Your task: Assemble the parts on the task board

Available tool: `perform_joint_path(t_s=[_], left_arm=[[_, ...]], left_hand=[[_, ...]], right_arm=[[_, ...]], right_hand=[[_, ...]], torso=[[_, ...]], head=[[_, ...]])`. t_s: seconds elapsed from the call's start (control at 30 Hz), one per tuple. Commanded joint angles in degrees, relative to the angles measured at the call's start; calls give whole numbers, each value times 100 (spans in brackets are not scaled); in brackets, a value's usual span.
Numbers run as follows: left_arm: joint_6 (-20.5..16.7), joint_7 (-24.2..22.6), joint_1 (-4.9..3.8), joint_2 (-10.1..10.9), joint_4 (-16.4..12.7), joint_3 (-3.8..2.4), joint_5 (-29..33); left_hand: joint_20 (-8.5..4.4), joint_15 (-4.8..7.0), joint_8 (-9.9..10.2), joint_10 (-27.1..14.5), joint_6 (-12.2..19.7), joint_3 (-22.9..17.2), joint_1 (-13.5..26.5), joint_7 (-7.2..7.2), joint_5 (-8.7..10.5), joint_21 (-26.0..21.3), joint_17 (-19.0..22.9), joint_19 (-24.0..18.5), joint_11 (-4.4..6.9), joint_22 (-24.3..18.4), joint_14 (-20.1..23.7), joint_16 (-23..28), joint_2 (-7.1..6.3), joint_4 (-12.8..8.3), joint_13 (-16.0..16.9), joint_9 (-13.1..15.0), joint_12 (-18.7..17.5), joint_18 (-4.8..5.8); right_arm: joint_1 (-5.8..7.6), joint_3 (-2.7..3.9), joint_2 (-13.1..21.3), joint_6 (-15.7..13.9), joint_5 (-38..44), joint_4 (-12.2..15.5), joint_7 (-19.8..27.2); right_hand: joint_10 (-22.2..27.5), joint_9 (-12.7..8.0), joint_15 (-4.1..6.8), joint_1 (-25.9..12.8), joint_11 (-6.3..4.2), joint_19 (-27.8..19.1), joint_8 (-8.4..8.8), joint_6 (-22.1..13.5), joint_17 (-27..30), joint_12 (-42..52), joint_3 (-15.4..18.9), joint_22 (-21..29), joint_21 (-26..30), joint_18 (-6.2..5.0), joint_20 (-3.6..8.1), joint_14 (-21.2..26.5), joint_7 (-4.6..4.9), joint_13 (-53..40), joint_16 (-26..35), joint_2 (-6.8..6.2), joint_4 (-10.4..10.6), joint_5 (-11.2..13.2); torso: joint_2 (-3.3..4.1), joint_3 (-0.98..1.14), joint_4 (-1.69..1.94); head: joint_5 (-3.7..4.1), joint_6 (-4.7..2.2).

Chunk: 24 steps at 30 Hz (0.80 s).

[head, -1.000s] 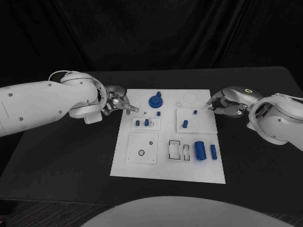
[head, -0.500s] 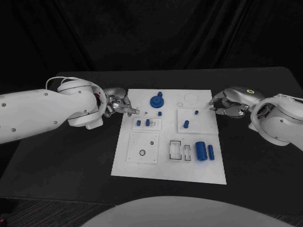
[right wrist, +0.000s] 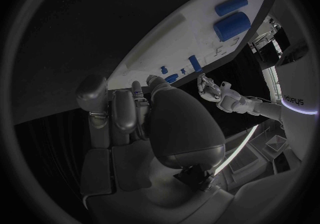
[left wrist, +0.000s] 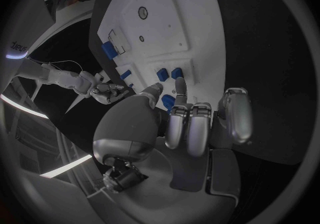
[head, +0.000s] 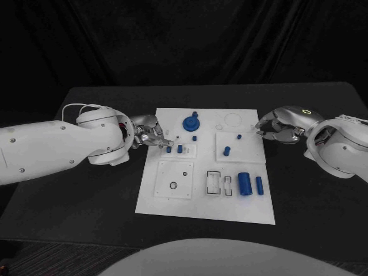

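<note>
Left hand (head: 151,133) nearest, fingers (left wrist: 181,89) loosely apart and holding nothing, just left of two upright blue pegs (head: 174,149) on the white board's (head: 200,201) left-centre; right hand (head: 277,127) curled empty off the right edge.

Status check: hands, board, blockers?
Left hand empty, fingers over white task board near two small blue pegs. Right hand curled, empty, at board's right edge. Nothing blocking.
</note>
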<state>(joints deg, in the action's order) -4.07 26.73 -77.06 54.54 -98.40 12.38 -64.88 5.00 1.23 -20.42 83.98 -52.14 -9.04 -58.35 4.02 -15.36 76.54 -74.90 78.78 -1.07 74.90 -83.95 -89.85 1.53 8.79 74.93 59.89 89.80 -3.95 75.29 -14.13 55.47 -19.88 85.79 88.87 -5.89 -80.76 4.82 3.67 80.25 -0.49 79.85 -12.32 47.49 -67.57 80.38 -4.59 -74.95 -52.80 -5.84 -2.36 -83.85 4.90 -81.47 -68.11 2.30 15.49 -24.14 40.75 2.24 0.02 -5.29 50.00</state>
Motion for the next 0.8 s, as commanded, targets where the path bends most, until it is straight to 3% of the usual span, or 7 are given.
perform_joint_path(t_s=[0.03, 0.3, 0.53, 0.8], left_arm=[[-183, -46, 43, -36, -3, -2, -224], [-141, -3, 90, -96, 56, -2, -245], [30, 96, 104, -163, 79, -1, -249], [200, 209, 130, -188, 94, -1, -249]], left_hand=[[-19, 52, -21, 602, -43, -2, -5, -6, 33, 31, -1510, 18, 54, 1023, -605, -15, -44, 38, 1507, 4, 20, 25], [-21, 54, -26, 602, -48, 2, -3, -9, 36, 21, -1510, 11, 57, 1019, -605, -15, -44, 46, 1507, 6, 20, 22], [-24, 57, -30, 602, -50, 0, -6, -12, 24, 14, -1510, 6, 60, 1016, -605, -15, -34, 54, 1507, 7, 20, 20], [-39, 72, -42, 602, -43, -24, -59, -29, -109, 7, -1510, 7, 76, 1014, -605, -15, -16, 58, 1507, 9, 20, 19]], right_arm=[[-13, 3, 16, 13, 14, 16, -97], [-14, 3, 28, 7, 14, 21, -99], [-14, 3, 27, 1, 13, 21, -100], [-14, 3, 31, -4, 13, 22, -98]], right_hand=[[14, -8, 38, 61, -13, -31, 39, 30, 6, -20, -26, -671, 20, -40, 0, -37, -1, 492, 27, -16, 4, -23], [14, -8, 38, 61, -13, -31, 39, 30, 6, -20, -26, -671, 20, -40, 0, -37, -1, 492, 27, -16, 4, -23], [14, -8, 38, 61, -13, -31, 39, 30, 6, -20, -26, -671, 20, -40, 0, -37, -1, 492, 27, -16, 4, -23], [14, -8, 38, 61, -13, -31, 39, 30, 6, -20, -26, -671, 20, -40, 0, -37, -1, 492, 27, -16, 4, -23]], torso=[[3, 1, -1], [-1, 8, -3], [-1, 3, 4], [-5, 6, -9]], head=[[-5, 0], [1, 0], [-3, 0], [-8, 0]])
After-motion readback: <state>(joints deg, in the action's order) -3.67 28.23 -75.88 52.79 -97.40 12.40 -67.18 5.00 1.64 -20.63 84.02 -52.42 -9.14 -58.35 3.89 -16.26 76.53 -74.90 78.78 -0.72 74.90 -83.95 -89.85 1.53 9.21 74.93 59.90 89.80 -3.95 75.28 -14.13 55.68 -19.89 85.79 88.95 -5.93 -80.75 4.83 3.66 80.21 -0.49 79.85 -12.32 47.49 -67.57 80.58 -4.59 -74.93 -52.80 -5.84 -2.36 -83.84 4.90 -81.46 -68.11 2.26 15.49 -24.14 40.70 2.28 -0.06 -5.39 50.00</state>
